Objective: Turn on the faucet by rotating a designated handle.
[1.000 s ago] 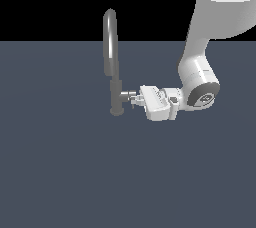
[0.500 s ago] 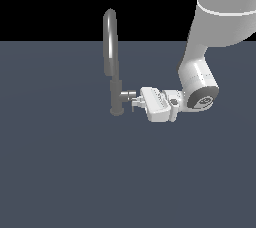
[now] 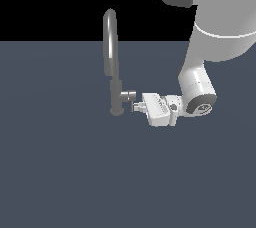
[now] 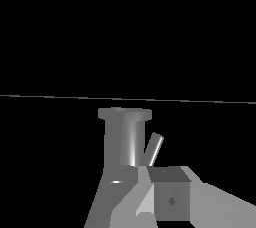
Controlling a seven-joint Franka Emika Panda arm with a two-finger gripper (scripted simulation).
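Gripper (image 3: 136,106) lay level at the handle (image 3: 128,94) of the faucet (image 3: 111,47); finger state indeterminable.

The arm (image 3: 220,32) is cut off by the exterior view's upper and right edges, so only its lower links are visible. At the gripper (image 3: 136,106), the jaws are too small in the exterior view to determine their spacing or whether they contact the handle (image 3: 128,95). In the wrist view, the gripper's fingers (image 4: 170,199) are cut off by the picture's edge and cover the near end of the handle (image 4: 125,137). The thin lever pin (image 4: 154,148) is partly hidden behind them. The faucet (image 3: 111,62) spout does not appear in the wrist view.
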